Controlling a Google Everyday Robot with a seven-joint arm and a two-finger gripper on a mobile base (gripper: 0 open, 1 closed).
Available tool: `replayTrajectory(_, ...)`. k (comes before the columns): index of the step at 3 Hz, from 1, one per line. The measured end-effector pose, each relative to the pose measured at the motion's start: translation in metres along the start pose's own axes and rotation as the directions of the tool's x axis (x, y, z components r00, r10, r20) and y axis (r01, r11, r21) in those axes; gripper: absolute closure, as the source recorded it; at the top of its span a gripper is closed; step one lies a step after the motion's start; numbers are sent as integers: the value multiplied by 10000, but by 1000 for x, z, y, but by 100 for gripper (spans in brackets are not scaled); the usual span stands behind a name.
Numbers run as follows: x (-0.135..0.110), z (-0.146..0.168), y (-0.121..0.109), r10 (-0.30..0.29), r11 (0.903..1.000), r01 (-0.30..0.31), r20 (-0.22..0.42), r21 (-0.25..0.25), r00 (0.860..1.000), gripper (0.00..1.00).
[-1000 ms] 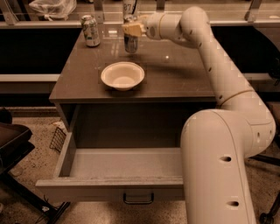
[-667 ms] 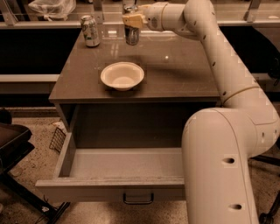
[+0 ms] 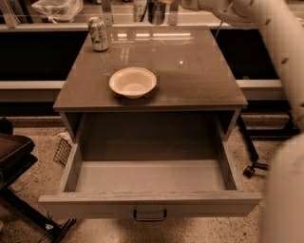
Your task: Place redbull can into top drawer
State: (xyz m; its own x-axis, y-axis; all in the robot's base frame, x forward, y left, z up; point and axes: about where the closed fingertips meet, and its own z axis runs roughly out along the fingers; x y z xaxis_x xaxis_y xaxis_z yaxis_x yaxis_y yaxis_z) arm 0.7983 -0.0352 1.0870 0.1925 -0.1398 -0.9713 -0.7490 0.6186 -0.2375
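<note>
Lab-like workroom: speckled floor (image 3: 40, 173), grey cabinet (image 3: 190, 71), chair (image 3: 14, 154), robot hand (image 3: 166, 2) at top edge.

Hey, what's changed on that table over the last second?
The pincer, now at the picture's top edge, has lifted the redbull can off the tabletop, up and slightly right. The bowl, pale can and open top drawer stayed put.

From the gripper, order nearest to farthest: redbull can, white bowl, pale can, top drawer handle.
The gripper sits at the top edge.
1. redbull can, just below it.
2. pale can, back left.
3. bowl, centre.
4. top drawer handle, front bottom.
</note>
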Motion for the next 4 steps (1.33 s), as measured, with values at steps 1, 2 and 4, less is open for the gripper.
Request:
replayTrajectory(1, -42, -47, 35, -50, 9998, 44, 363, 172, 9993, 100)
replayTrajectory(2, -26, -76, 86, 242, 9991, -237, 130, -354, 9996, 100)
replayTrajectory(4, 78, -156, 192, 577, 9760, -802, -1142, -2027, 9918, 100)
